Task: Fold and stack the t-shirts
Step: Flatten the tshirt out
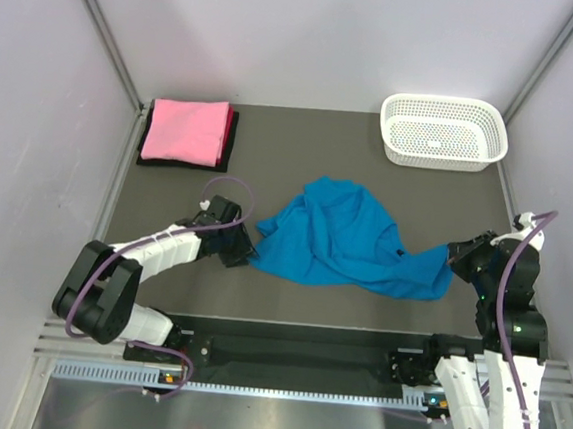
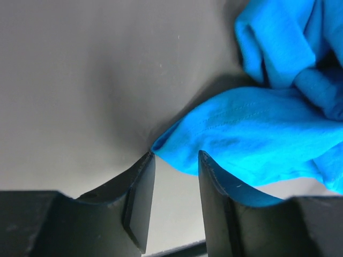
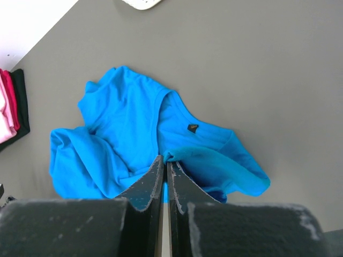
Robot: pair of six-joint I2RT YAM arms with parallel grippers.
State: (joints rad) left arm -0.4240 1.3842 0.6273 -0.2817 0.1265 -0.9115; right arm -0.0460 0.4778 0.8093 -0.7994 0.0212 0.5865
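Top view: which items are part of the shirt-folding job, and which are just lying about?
Job: blue shirt, crumpled mid-table; pink shirt, folded, on the dark shirt at back left; right claw, shut on the blue shirt; left claw, open at its edge.
Lying about: basket, back right.

The crumpled blue t-shirt [image 1: 344, 242] fills the middle before me. Beyond it the tabletop [image 1: 302, 151] lies bare, giving me a lane between the folded pink t-shirt [image 1: 183, 130] far left and the basket [image 1: 443, 133] far right.
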